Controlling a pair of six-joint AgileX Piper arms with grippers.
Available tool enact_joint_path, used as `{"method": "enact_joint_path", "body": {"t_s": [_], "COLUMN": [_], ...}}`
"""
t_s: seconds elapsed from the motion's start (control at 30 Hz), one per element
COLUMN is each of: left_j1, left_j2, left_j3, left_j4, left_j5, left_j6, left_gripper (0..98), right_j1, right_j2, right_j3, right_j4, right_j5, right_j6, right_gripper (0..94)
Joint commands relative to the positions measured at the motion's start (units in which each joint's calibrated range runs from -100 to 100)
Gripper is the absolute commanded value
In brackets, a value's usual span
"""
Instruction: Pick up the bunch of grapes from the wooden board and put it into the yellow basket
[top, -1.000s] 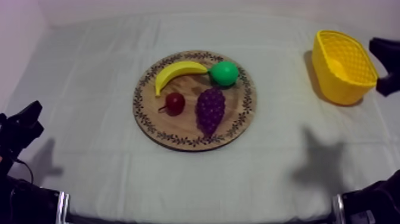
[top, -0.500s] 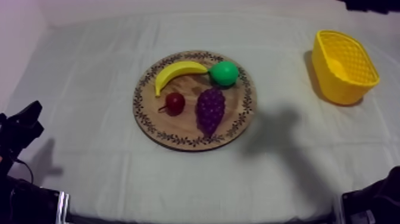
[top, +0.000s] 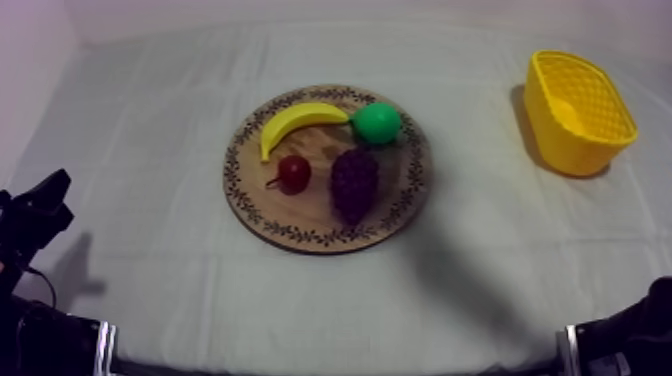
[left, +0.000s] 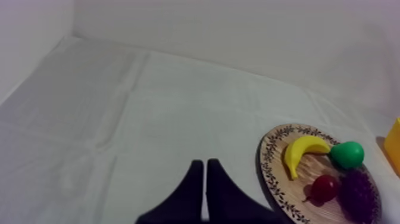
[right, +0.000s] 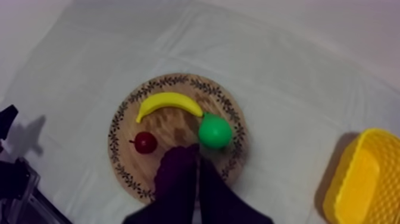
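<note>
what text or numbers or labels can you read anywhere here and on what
None: no word, number, label or brand can be read in any view.
wooden board: its rim bears a leafy pattern, not letters.
yellow basket: plain latticed walls, no mark.
banana, pear, small red fruit, bunch of grapes: no sticker or print.
</note>
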Motion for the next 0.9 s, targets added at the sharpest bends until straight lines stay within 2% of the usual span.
{"method": "enact_joint_path", "body": {"t_s": [0.0,0.17,0.43,0.67,0.87], "left_j1": [0.0,0.0,0.0,0.0,0.0], "left_j2": [0.0,0.0,0.0,0.0,0.0], "left_j3": [0.0,0.0,0.0,0.0,0.0], "left_j4": [0.00,0.00,0.00,0.00,0.00], "left_j5": [0.0,0.0,0.0,0.0,0.0], "left_j6": [0.0,0.0,0.0,0.0,0.0], "left_gripper": [0.1,0.1,0.1,0.1,0.1], "right_j1": [-0.4,-1.1,-2.7,-3.4,-4.3], "right_j2": [3.2,7.7,13.5,18.6,22.2], "right_j3": [-3.4,-6.8,-8.0,-8.5,-8.8], "right_j4": [0.3,0.6,1.5,0.3,-1.1], "right_j5": [4.2,8.0,9.0,9.1,9.2], "right_j6": [-1.7,-4.3,-10.1,-13.8,-14.9], "right_gripper": [0.2,0.2,0.2,0.2,0.2]}}
